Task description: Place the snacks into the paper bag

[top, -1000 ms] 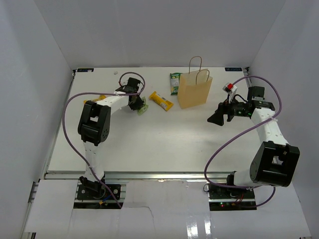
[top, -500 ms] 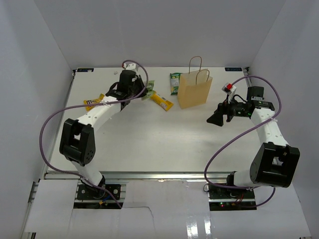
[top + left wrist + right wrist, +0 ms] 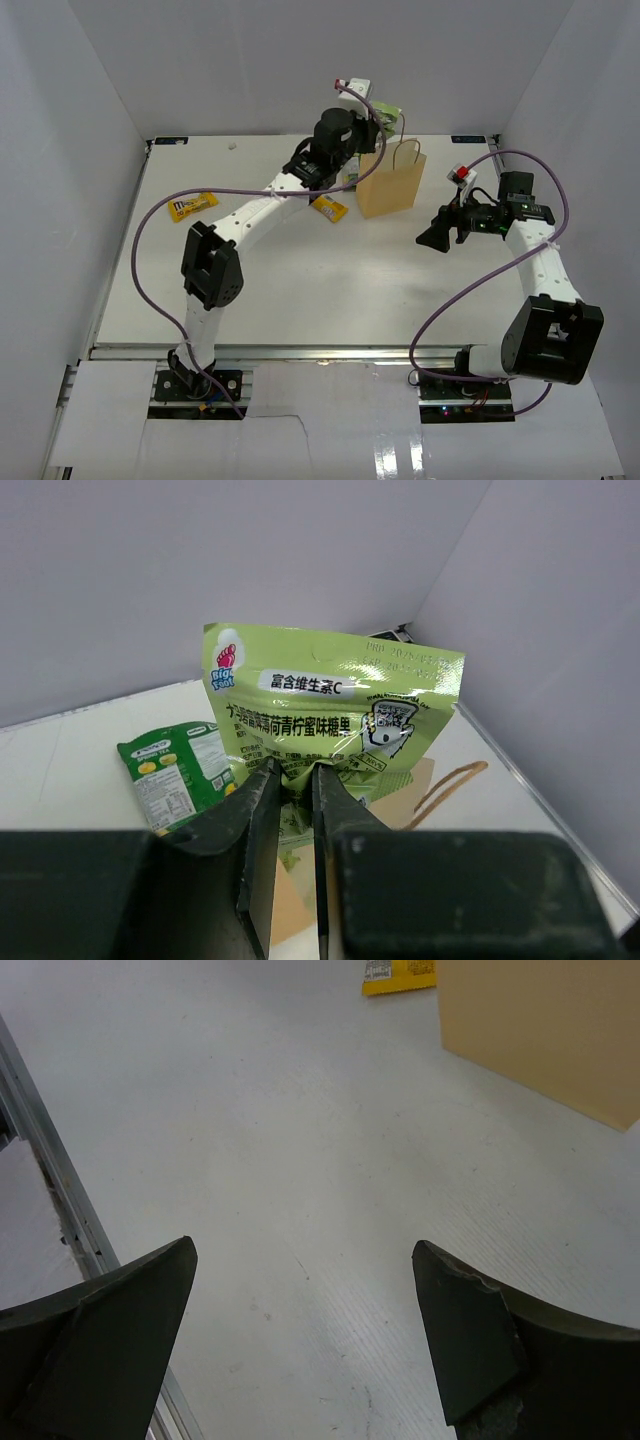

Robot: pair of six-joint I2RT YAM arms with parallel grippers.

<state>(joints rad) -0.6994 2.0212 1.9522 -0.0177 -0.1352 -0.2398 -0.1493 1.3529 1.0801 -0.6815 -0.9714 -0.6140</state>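
Paper bag (image 3: 392, 188), upright on the table (image 3: 300, 300) with its handles up, is where every packet must end. One packet is in the air, so I judge the step in hand to be the drop.

Nearest, the right gripper (image 3: 436, 238) hovers low near the bag's right side, jaws spread wide and holding nothing. Farther back on the left lies the yellow packet (image 3: 190, 206), well apart from the rest. The yellow-orange bar (image 3: 332, 209) lies just left of the bag, partly under the left arm. Beyond it the green pouch (image 3: 175, 775) lies flat on the table.

Farthest and highest, the left gripper (image 3: 292, 780) is clamped on the lower edge of a pale-green packet (image 3: 330, 715), which stands up above the fingers near the bag's far-left corner. I cannot tell whether it is squarely over the mouth.

To do this well, the packet should be centred over the opening, clear of the handle loops, and turned edge-down. It should then be lowered into the mouth before release. Dropped flat from high up, it may catch the rim or a handle and tip the light bag. The idle right gripper could steady the bag's side.
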